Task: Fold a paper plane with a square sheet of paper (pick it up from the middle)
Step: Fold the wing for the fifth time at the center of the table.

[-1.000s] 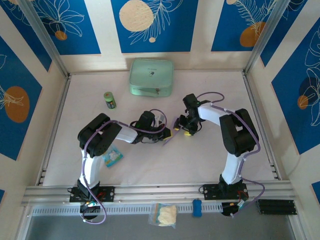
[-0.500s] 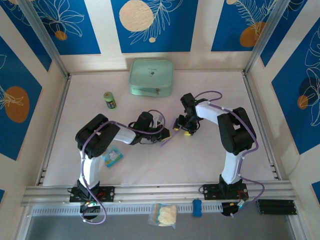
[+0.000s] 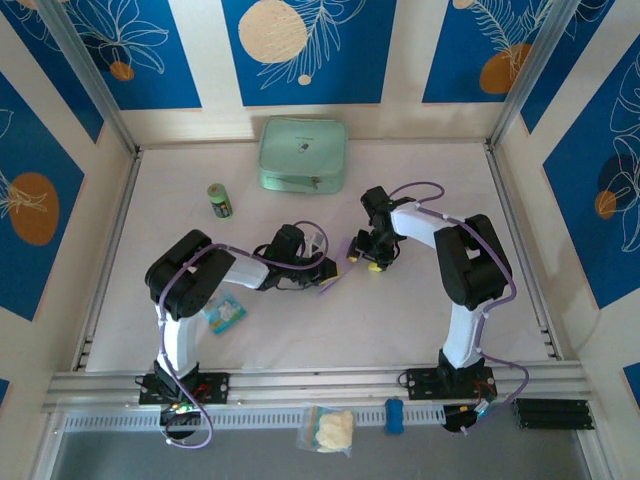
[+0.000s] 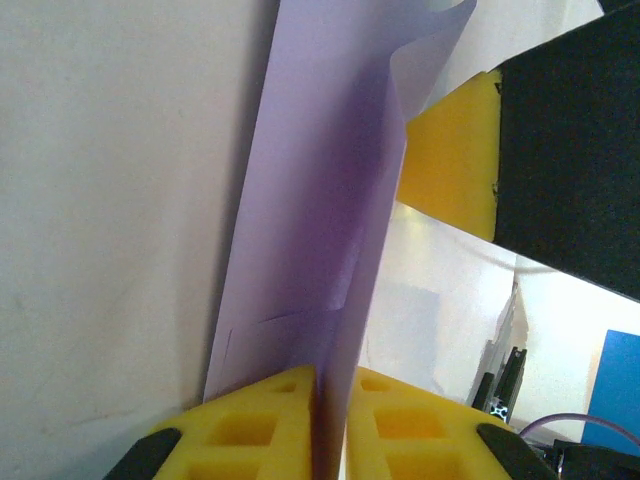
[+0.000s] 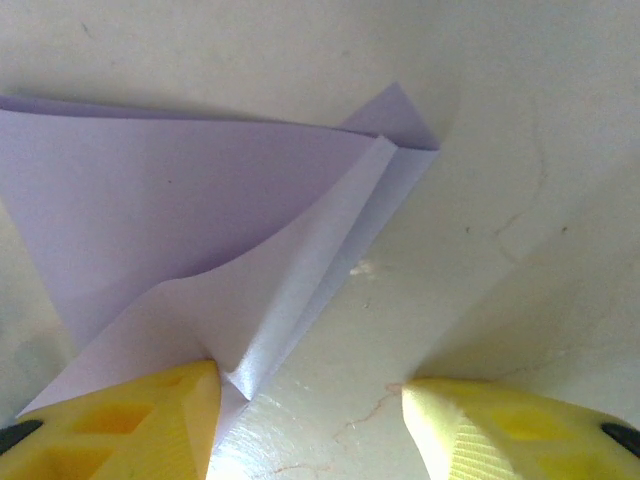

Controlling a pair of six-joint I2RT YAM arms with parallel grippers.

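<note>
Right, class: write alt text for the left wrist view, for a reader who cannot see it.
The left arm's yellow fingers pinch a folded purple paper over a pale table. The right arm's yellow finger sits beside its far end.

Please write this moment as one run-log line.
left gripper: shut on folded purple paper | right gripper: open beside it
</note>
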